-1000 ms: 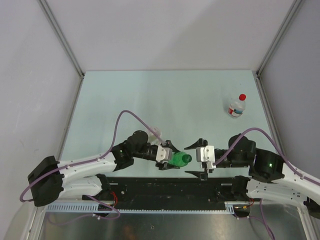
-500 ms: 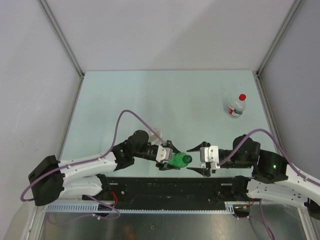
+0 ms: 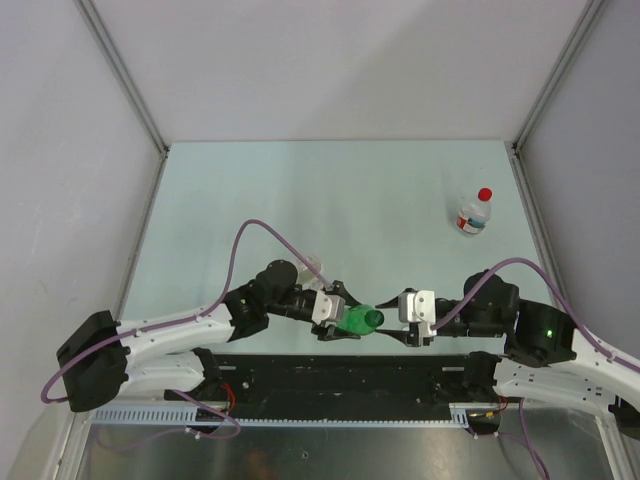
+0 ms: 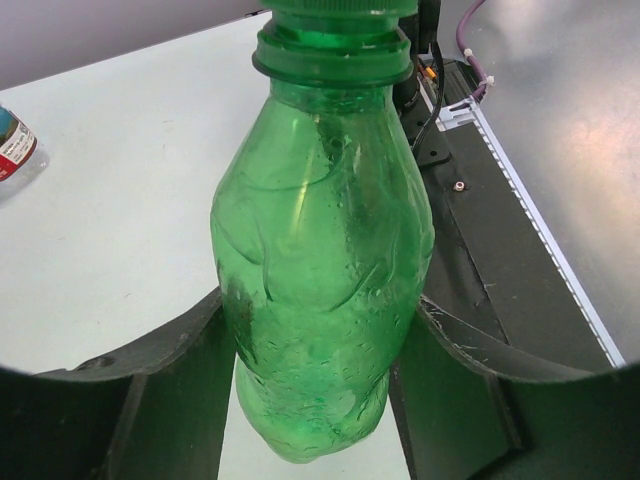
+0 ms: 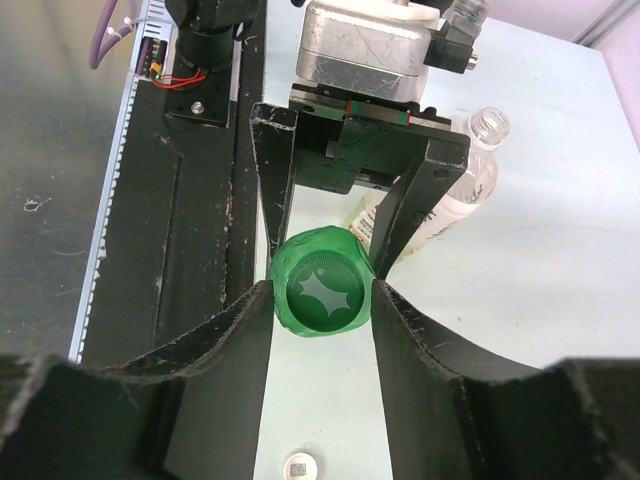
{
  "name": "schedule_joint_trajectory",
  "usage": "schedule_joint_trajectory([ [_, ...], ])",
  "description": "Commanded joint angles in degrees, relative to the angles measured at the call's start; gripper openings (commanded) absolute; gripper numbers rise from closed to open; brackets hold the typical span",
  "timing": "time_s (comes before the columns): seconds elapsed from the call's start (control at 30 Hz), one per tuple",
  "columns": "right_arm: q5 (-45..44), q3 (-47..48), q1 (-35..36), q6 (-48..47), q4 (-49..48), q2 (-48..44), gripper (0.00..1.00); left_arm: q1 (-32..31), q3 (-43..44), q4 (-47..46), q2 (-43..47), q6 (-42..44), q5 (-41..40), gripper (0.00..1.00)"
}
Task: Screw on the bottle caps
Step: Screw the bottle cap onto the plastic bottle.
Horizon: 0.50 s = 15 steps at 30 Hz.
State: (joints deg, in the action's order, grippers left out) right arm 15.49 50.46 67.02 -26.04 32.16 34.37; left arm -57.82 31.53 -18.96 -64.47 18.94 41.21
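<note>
My left gripper [image 3: 338, 318] is shut on the body of a green bottle [image 4: 320, 280], held lying with its neck toward the right arm. The green cap [image 5: 322, 286] sits on that neck. My right gripper [image 5: 322, 292] is open, one finger on each side of the cap with a slim gap left. A small white cap [image 5: 301, 466] lies on the table below. The red cap [image 3: 485, 194] sits on a small red-labelled bottle [image 3: 469, 219] at the far right.
A clear capless bottle [image 3: 314, 267] with an orange label lies behind the left gripper, also seen past the green bottle [image 5: 468, 180]. A black rail [image 3: 330, 375] runs along the near edge. Grey walls enclose the table.
My right gripper has moved left toward the green bottle's neck and its fingers have narrowed around the cap. The left arm and bottle have stayed put.
</note>
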Motion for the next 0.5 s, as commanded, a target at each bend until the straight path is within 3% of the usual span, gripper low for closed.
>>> schedule_joint_trajectory([
  [0.0, -0.7, 0.5, 0.3, 1.0, -0.8, 0.3, 0.46, 0.3, 2.8, -1.8, 0.1, -0.6, 1.1, 0.00],
  [0.13, -1.4, 0.5, 0.3, 1.9, -1.0, 1.0, 0.34, 0.4, 2.9, -1.8, 0.6, -0.8, 0.2, 0.00],
  [0.23, -2.6, 0.5, 0.3, 3.8, -1.5, 1.4, 0.31, 0.4, 3.0, -1.8, 1.1, -0.9, -1.7, 0.00],
  [0.47, -11.8, 0.5, 0.2, 17.3, -2.1, 3.5, 0.26, 0.4, 5.3, -2.7, 1.8, -3.6, -18.7, 0.00],
])
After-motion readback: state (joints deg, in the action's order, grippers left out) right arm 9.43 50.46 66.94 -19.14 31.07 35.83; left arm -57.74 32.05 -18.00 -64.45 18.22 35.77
